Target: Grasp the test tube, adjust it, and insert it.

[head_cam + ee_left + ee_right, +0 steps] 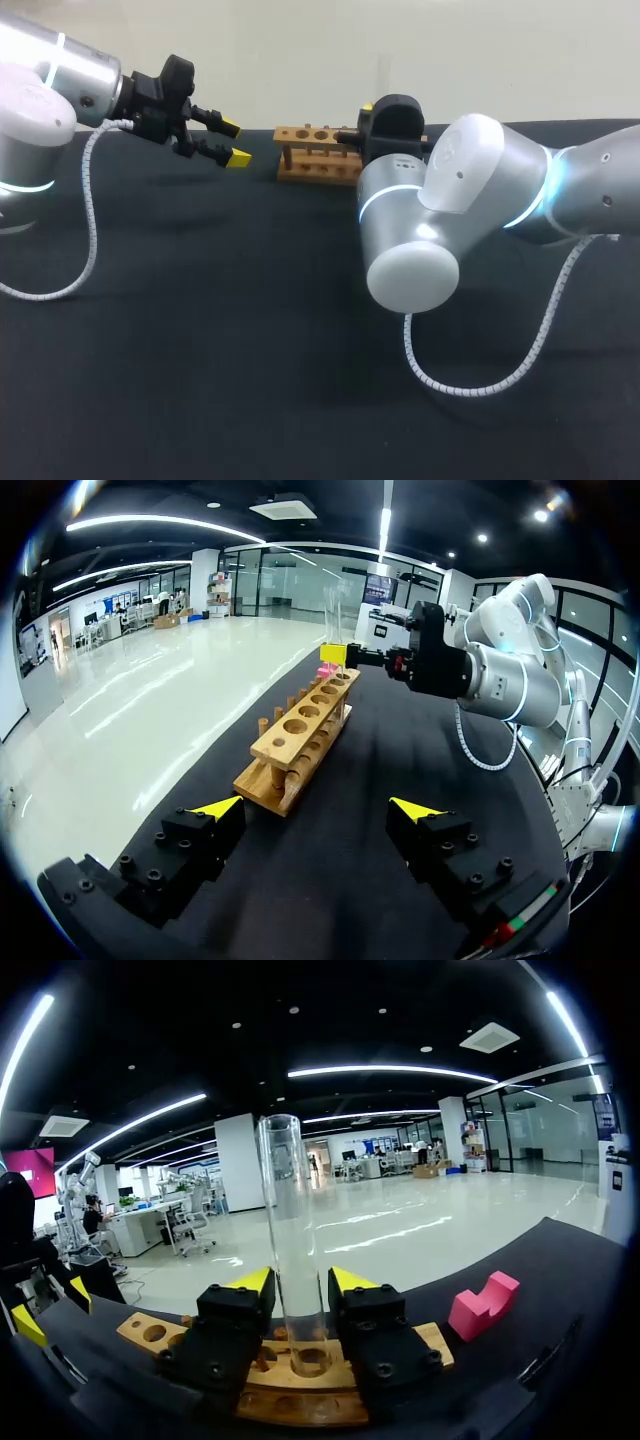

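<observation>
Black tabletop [250,380], rack [318,152] at 12 o'clock; right fingers [238,1310] pinch the tube [290,1220] upright over it, left fingers [190,842] spread at 10.

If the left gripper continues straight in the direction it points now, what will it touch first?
Probably the near end of the wooden rack, which lies ahead of the open left gripper. Nothing shows between them, though height is hard to judge.

No legible text, no labels, no numbers
</observation>
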`<state>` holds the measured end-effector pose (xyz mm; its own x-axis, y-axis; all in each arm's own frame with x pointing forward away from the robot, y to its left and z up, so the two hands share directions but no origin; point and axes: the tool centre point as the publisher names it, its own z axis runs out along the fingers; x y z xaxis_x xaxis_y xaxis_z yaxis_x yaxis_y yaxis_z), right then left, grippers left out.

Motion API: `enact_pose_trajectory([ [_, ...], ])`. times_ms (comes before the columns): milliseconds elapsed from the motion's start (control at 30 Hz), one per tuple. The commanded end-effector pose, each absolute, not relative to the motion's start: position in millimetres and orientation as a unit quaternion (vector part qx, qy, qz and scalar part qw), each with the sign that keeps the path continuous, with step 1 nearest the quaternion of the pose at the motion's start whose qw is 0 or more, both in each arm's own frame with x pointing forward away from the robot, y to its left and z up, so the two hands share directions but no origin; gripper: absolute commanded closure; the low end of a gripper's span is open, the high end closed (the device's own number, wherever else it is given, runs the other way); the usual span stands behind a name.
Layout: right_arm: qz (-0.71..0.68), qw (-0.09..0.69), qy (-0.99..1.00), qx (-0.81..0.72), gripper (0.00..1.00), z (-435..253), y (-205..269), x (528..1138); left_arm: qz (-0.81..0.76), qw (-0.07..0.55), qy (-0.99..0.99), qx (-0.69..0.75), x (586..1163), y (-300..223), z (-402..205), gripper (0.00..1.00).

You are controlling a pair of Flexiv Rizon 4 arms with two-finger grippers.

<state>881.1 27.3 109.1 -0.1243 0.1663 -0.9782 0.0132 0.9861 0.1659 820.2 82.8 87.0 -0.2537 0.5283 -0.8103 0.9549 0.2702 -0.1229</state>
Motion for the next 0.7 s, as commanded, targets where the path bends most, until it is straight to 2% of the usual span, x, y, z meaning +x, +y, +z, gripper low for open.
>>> enact_pose_trajectory([
  [33,0.056,0.659,0.747,0.061,0.55,110,27,878,-0.32,0.335,0.723,0.512,820,83,86,0.0],
  [100,0.055,0.66,0.747,0.061,0.52,111,27,877,-0.32,0.335,0.723,0.512,820,83,86,0.0],
  [500,0.046,0.669,0.738,0.071,0.56,118,24,871,-0.32,0.335,0.723,0.512,820,83,86,0.0],
  [600,0.043,0.671,0.736,0.073,0.64,120,23,870,-0.32,0.335,0.723,0.512,820,83,86,0.0],
  [633,0.043,0.672,0.736,0.073,0.81,120,23,870,-0.32,0.335,0.723,0.512,820,83,86,0.0],
  [667,0.042,0.672,0.735,0.073,0.87,121,23,870,-0.32,0.335,0.723,0.512,820,83,86,0.0],
  [700,0.042,0.672,0.735,0.073,0.87,121,23,869,-0.32,0.335,0.723,0.512,820,83,86,0.0],
])
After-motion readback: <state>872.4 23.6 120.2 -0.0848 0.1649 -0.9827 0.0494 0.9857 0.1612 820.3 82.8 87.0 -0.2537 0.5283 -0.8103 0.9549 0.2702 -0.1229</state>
